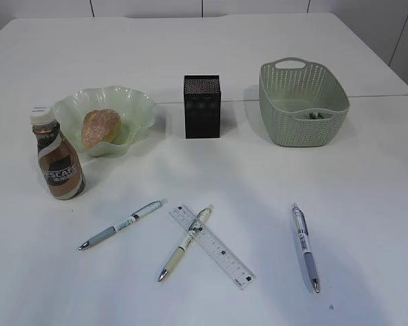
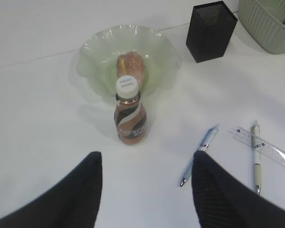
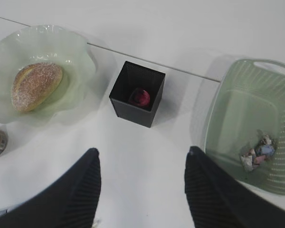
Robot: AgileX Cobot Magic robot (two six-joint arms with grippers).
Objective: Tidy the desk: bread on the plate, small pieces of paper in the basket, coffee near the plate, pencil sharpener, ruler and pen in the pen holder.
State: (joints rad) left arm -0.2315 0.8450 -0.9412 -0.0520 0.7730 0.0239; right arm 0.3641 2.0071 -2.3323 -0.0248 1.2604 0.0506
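The bread [image 1: 100,128] lies on the green plate [image 1: 139,109], and the coffee bottle [image 1: 58,163] stands just left of it. Small pieces of paper [image 3: 256,156] lie in the green basket [image 1: 302,102]. A red pencil sharpener [image 3: 141,97] sits inside the black pen holder [image 1: 202,106]. On the table lie the clear ruler [image 1: 211,246] and three pens [image 1: 122,224] [image 1: 185,242] [image 1: 304,246]; the middle pen crosses the ruler. My left gripper [image 2: 147,161] hovers open and empty in front of the bottle. My right gripper [image 3: 141,156] hangs open and empty before the pen holder.
A seam [image 1: 367,96] between two white tables runs behind the plate and basket. Neither arm shows in the exterior view.
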